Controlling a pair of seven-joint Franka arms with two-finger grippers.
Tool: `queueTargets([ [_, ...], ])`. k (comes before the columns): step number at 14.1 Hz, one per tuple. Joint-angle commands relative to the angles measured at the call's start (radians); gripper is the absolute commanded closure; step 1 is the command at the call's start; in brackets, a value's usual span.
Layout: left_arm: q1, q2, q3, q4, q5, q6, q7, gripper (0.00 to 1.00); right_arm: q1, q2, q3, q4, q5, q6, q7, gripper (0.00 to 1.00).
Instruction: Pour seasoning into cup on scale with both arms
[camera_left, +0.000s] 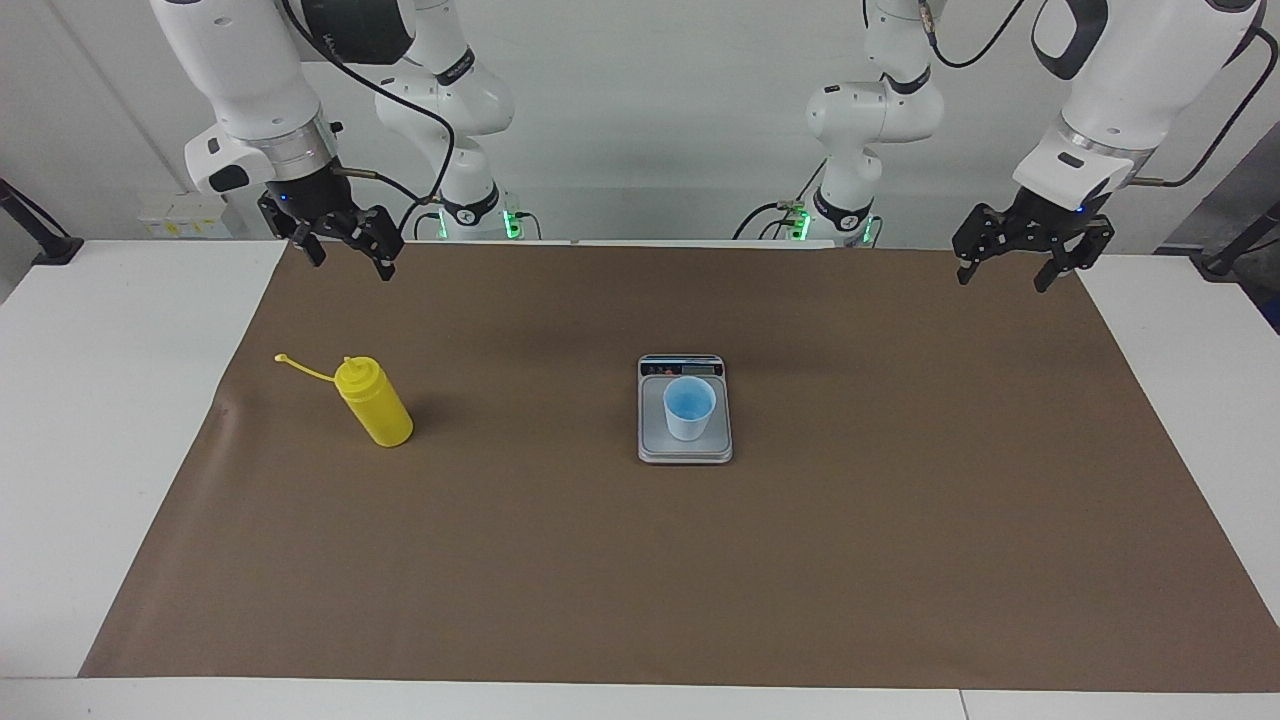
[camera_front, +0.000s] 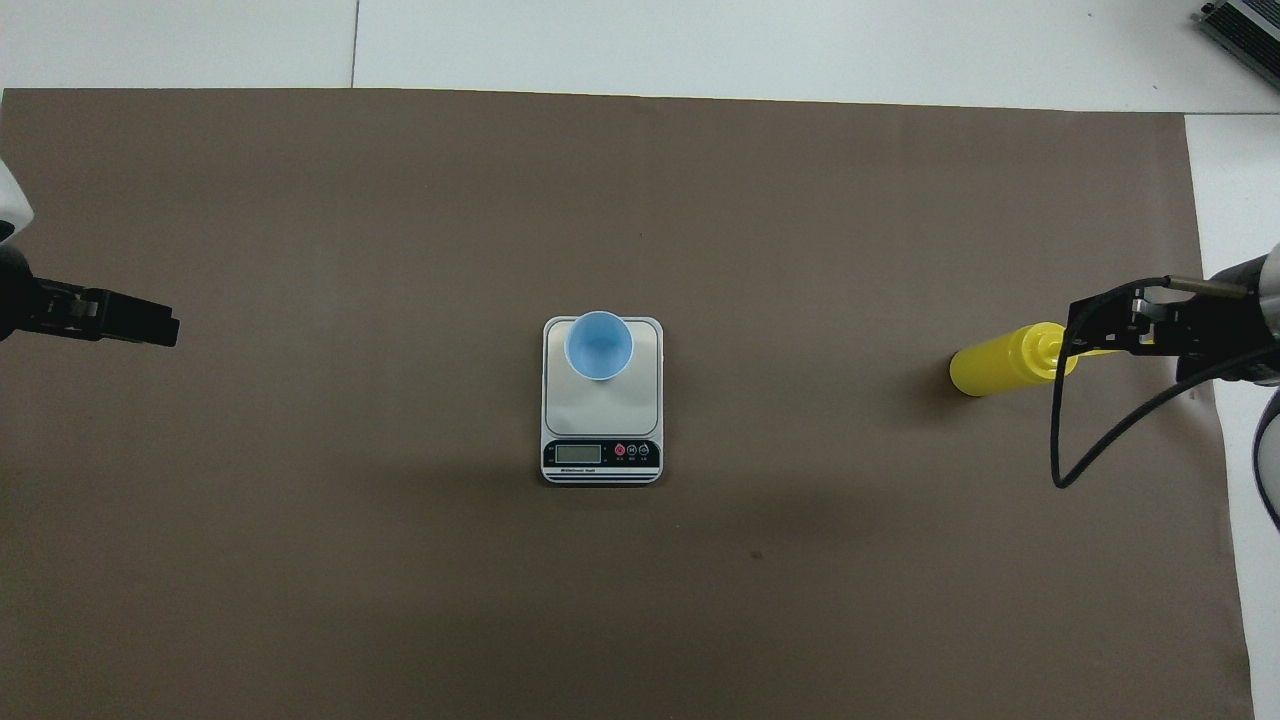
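The yellow seasoning bottle (camera_left: 376, 406) stands upright on the brown mat toward the right arm's end of the table, its cap strap (camera_left: 300, 368) sticking out sideways. It also shows in the overhead view (camera_front: 1000, 371). The pale-blue cup (camera_left: 689, 408) (camera_front: 598, 345) stands upright on the plate of the silver-grey scale (camera_left: 685, 450) (camera_front: 601, 410) at the mat's middle. The scale's display strip is on its edge nearer to the robots. My right gripper (camera_left: 348, 258) (camera_front: 1085, 325) is open and empty, raised above the mat and apart from the bottle. My left gripper (camera_left: 1003, 277) (camera_front: 150, 322) is open and empty, raised over the mat's other end.
A brown mat (camera_left: 640, 560) covers most of the white table (camera_left: 110, 400). A grey device (camera_front: 1240, 30) lies at the table's corner farthest from the robots at the right arm's end.
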Motion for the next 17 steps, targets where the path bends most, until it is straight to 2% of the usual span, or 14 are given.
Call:
queueTargets([
  [1,0.012,-0.024,-0.005,-0.037,-0.018,0.023,0.002,0.0,-0.015,-0.006,0.01,-0.004,0.002,-0.009,-0.021,0.0],
  [17,0.012,-0.024,-0.005,-0.039,-0.015,0.021,0.002,0.0,-0.029,-0.008,-0.002,-0.004,0.002,-0.029,-0.028,0.0],
])
